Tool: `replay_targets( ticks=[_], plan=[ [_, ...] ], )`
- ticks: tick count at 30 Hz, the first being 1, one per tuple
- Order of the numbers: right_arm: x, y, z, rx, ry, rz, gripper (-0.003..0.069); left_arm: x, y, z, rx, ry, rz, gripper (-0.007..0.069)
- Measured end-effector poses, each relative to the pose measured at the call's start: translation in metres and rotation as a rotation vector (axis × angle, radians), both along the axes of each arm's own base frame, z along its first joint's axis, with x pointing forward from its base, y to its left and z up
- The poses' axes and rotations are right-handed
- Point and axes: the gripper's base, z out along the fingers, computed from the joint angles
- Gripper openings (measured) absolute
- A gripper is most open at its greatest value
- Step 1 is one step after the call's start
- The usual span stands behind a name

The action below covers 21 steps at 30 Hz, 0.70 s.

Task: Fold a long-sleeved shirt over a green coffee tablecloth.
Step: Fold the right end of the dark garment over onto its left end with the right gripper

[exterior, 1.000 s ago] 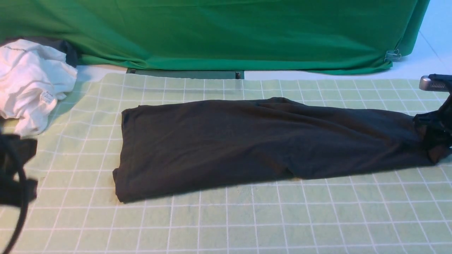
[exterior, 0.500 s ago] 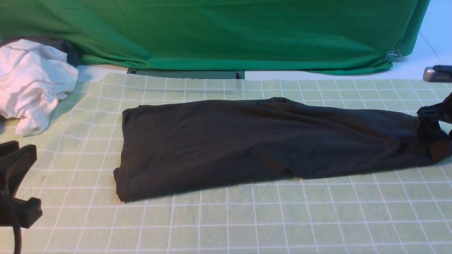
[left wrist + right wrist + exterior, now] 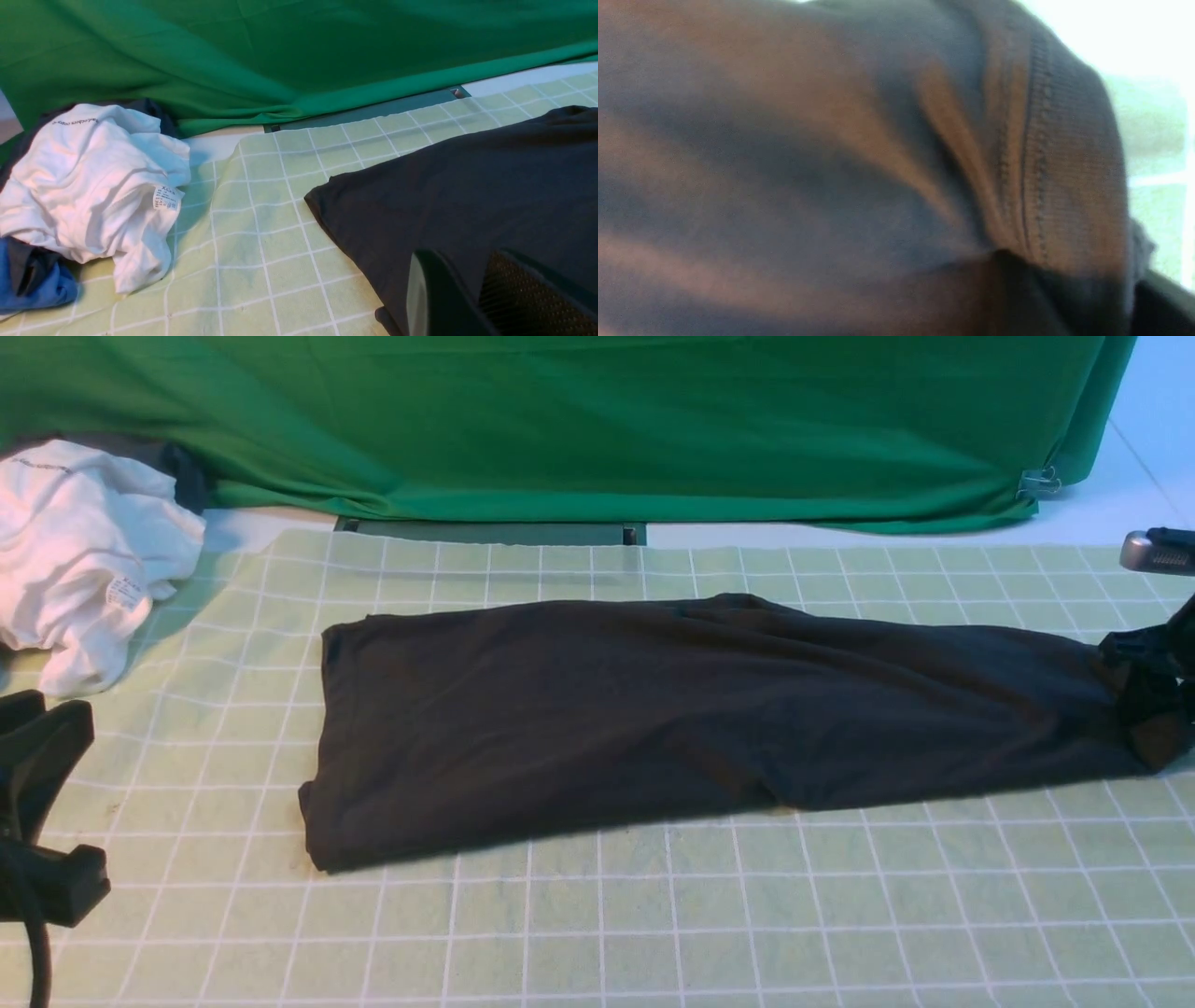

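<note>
The black shirt [image 3: 467,196] lies flat on the grid tablecloth [image 3: 261,233]. A crumpled white garment [image 3: 88,186] with a printed tag sits well apart, over blue fabric [image 3: 37,284]. A green backdrop [image 3: 280,51] hangs behind. The left gripper's fingers [image 3: 434,298] show above the shirt.

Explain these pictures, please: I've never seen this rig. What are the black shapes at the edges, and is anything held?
This is a robot with two arms, each ending in a two-fingered hand. The wide picture looks forward from between the arms; the others come from a camera on each wrist. A long-sleeved shirt, folded into a long strip, lies on the gridded green tablecloth; a crumpled white garment sits far left. The left hand is nearly closed and empty. The right hand is at the shirt's right end; its wrist picture shows bunched fabric close up, but whether it grips I cannot tell.
</note>
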Motion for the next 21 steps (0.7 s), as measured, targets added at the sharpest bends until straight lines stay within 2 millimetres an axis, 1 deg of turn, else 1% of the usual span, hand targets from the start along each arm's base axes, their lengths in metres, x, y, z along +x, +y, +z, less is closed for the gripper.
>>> replay_targets(
  ticks=[1, 2, 4, 5, 7, 9, 10, 12, 14, 15, 16, 17, 18, 19, 20, 21],
  plan=[
    [0.000, 0.000, 0.001, -0.002, -0.002, 0.005, 0.0154, 0.000, 0.000, 0.000, 0.000, -0.001, 0.000, 0.0104],
    [-0.001, -0.001, 0.003, -0.009, -0.003, 0.012, 0.0096, 0.000, 0.000, 0.000, -0.005, 0.000, 0.001, 0.0104],
    [-0.003, -0.003, 0.012, -0.032, -0.011, 0.023, 0.0085, 0.000, 0.000, 0.000, -0.012, 0.000, 0.003, 0.0104],
    [-0.006, -0.005, 0.022, -0.046, -0.026, 0.022, 0.0086, 0.000, 0.000, 0.000, -0.019, 0.001, 0.004, 0.0104],
    [-0.010, -0.009, 0.045, -0.078, -0.069, 0.012, 0.0087, 0.000, 0.000, 0.000, -0.035, 0.003, 0.004, 0.0104],
    [-0.014, -0.011, 0.083, -0.106, -0.156, -0.015, 0.0087, 0.000, -0.001, 0.000, -0.048, 0.004, 0.005, 0.0104],
    [-0.016, -0.009, 0.100, -0.112, -0.197, -0.024, 0.0087, 0.000, -0.001, 0.000, -0.051, 0.005, 0.005, 0.0104],
    [-0.020, 0.000, 0.136, -0.114, -0.294, -0.027, 0.0087, 0.000, -0.001, 0.000, -0.055, 0.005, 0.005, 0.0107],
    [-0.025, 0.020, 0.174, -0.112, -0.398, -0.002, 0.0087, 0.000, -0.001, 0.000, -0.059, 0.005, 0.005, 0.0109],
    [-0.026, 0.036, 0.187, -0.106, -0.436, 0.029, 0.0087, 0.000, -0.001, 0.000, -0.059, 0.005, 0.005, 0.0109],
    [-0.028, 0.056, 0.201, -0.100, -0.478, 0.071, 0.0087, 0.000, -0.001, 0.000, -0.062, 0.006, 0.005, 0.0109],
    [-0.028, 0.065, 0.204, -0.095, -0.487, 0.090, 0.0087, 0.000, -0.001, 0.000, -0.062, 0.006, 0.005, 0.0109],
    [-0.030, 0.104, 0.215, -0.070, -0.525, 0.178, 0.0087, 0.000, -0.001, 0.000, -0.064, 0.006, 0.005, 0.0109],
    [-0.031, 0.121, 0.216, -0.056, -0.536, 0.213, 0.0087, 0.000, -0.001, 0.000, -0.068, 0.006, 0.006, 0.0109],
    [-0.032, 0.160, 0.215, -0.024, -0.544, 0.297, 0.0087, 0.000, -0.001, 0.000, -0.075, 0.004, 0.007, 0.0110],
    [-0.035, 0.189, 0.212, -0.001, -0.545, 0.359, 0.0087, 0.000, -0.001, 0.000, -0.078, 0.005, 0.008, 0.0111]
  ],
)
